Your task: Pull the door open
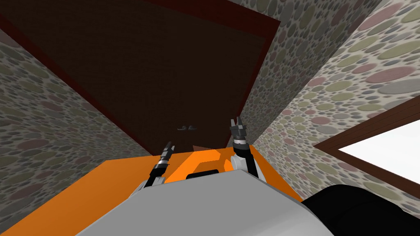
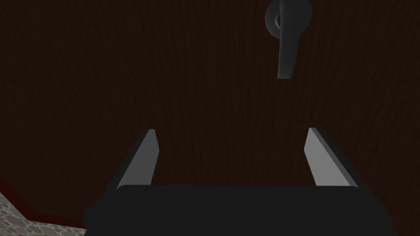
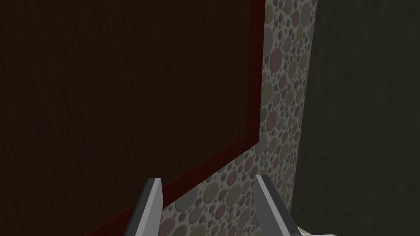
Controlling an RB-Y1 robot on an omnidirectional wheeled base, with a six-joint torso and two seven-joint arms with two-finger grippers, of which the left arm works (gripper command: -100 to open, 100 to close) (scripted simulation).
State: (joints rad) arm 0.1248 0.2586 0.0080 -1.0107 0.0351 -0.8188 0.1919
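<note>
A dark brown door [image 1: 156, 69] in a dark red frame [image 1: 268, 53] stands straight ahead, shut. Its small dark lever handle [image 1: 186, 128] sits low on the door, between my two arms. My left gripper [image 1: 168, 146] is open and points at the door [image 2: 164, 82]; the lever handle [image 2: 288, 37] lies beyond its fingertips, off to one side and apart from them. My right gripper [image 1: 238, 122] is raised near the frame's right side, open, facing the frame [image 3: 254, 73] and the pebble-patterned wall [image 3: 279, 102].
Pebble-patterned walls [image 1: 336, 82] close in on both sides of the door. A window with a brown frame [image 1: 369, 135] is on the right wall. The floor [image 1: 82, 188] below is orange.
</note>
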